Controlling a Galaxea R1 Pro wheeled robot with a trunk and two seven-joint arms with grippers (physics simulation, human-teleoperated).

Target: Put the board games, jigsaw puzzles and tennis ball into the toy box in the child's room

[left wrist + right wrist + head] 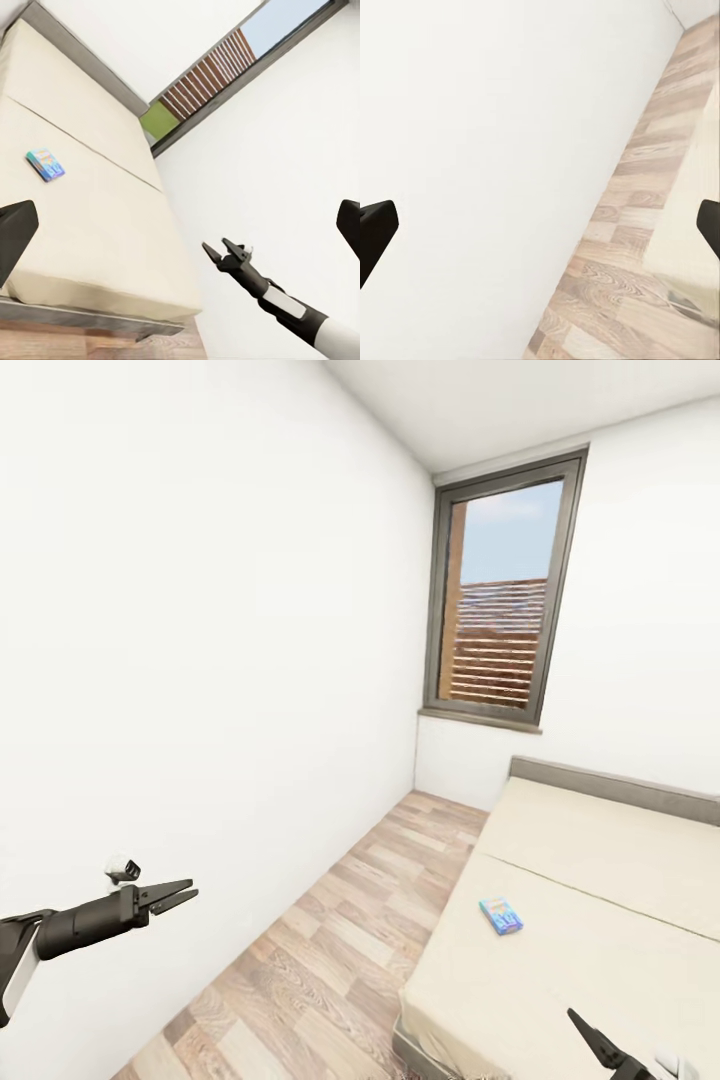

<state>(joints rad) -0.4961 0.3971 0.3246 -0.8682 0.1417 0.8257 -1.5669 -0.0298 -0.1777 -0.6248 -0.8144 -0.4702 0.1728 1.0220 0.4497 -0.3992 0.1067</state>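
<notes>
Bed (600,880): you have it ahead and to your right, a low wide bed with a beige cover and a dark grey frame; its grey headboard (620,785) stands against the far wall, under and to the right of the window.
Board game (501,915): one small blue square box lies flat on the bed cover, near the bed's left edge and well short of the headboard; the left wrist view shows it too (46,165), alone on the cover.
Left pincer (175,896): it hangs over the floor well left of the bed, close to the left wall; its two dark fingers are spread wide open with nothing between them. In the left wrist view the finger edges sit far out at either side, with the bed between them.
Right pincer (590,1035): one dark finger shows at the near corner of the bed, just above the cover. In the left wrist view (223,253) its fingers are spread apart and hold nothing.
Floor (340,950): a wood-plank strip runs between the white left wall and the bed, up to the far wall.
Window (503,590): tall, dark-framed, in the far wall beyond the bed's left corner; slatted wood and sky show through it.
</notes>
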